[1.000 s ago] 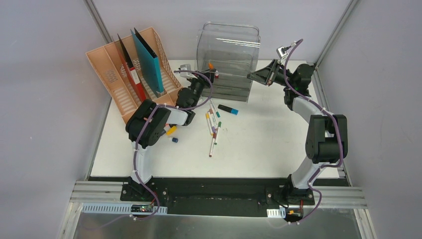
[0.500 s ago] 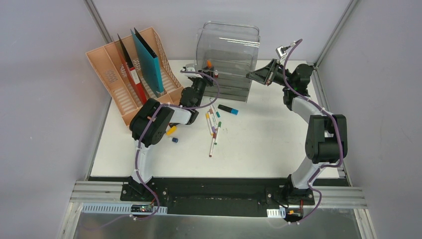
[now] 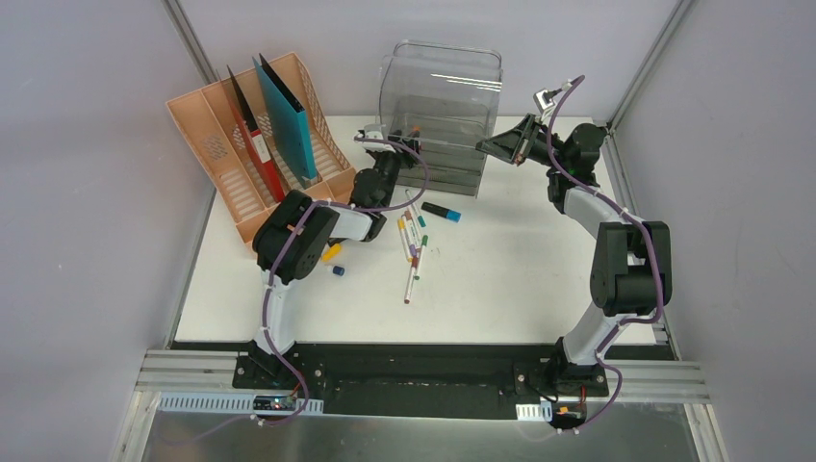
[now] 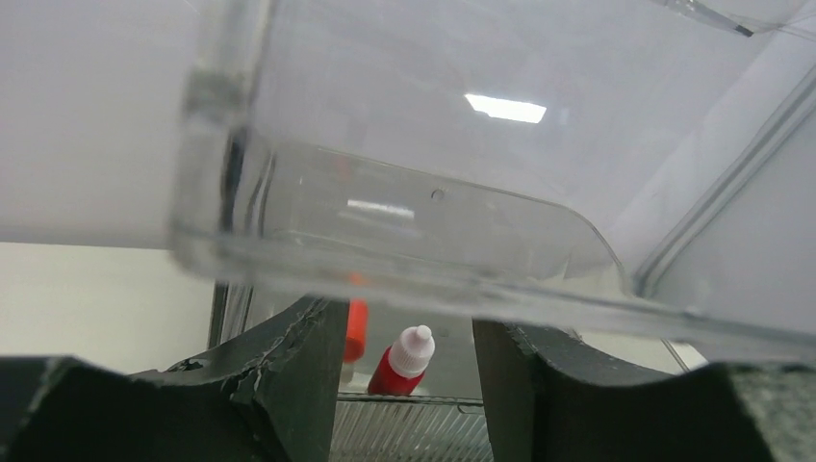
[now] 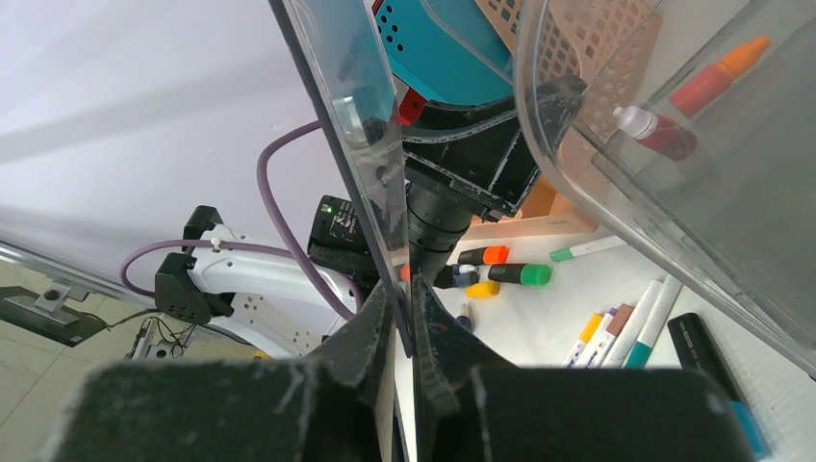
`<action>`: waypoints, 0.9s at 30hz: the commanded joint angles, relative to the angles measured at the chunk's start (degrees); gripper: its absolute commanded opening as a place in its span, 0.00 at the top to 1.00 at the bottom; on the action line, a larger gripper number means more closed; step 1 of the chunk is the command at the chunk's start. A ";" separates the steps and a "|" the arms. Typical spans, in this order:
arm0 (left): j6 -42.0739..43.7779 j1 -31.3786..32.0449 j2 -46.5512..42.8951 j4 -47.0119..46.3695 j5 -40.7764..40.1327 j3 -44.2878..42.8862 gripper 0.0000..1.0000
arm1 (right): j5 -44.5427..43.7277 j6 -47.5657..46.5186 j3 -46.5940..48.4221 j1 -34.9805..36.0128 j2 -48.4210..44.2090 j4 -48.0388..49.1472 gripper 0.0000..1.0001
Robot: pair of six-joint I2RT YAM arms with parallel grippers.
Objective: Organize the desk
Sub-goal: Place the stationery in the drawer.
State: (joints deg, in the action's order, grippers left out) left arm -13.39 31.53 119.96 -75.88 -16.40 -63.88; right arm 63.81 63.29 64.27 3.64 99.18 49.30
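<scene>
The desk (image 3: pixel 520 279) is a white tabletop with several markers (image 3: pixel 414 241) strewn across its middle. My left gripper (image 3: pixel 402 142) is at the front left of the clear drawer box (image 3: pixel 443 91). In the left wrist view the left gripper (image 4: pixel 409 385) is open and holds nothing. A small red bottle with a white cap (image 4: pixel 402 361) and an orange marker (image 4: pixel 355 329) lie in the drawer just beyond its fingers. My right gripper (image 3: pixel 486 144) is at the box's right side. In the right wrist view the right gripper (image 5: pixel 402 298) is shut on the box's thin clear wall (image 5: pixel 337 87).
A peach file rack (image 3: pixel 216 144) at the back left holds a red folder (image 3: pixel 252 135) and a teal folder (image 3: pixel 287 115). A black and blue marker (image 3: pixel 441 211) lies in front of the box. Yellow (image 3: pixel 331 253) and blue (image 3: pixel 339 270) caps lie beside the left arm.
My left gripper has shifted slightly at the drawer box, and its jaws have opened. The bottle and the orange marker now lie loose in the drawer. The right arm has not moved.
</scene>
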 commanded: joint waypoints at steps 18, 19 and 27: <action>-5.27 0.73 -16.02 -4.48 15.43 18.46 0.50 | 1.11 0.96 1.01 0.49 0.01 0.10 0.94; -4.62 0.73 -16.64 -5.09 16.21 19.78 0.50 | 1.14 0.96 1.03 0.49 -0.03 0.10 0.94; -0.36 0.64 -23.09 -6.19 22.06 30.75 0.40 | 1.14 0.96 1.03 0.49 -0.12 0.10 0.94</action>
State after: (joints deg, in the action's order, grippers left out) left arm -16.53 31.59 101.80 -77.76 1.32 -37.30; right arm 63.88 63.26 64.27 3.64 99.18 49.28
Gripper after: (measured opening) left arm 0.571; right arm 0.087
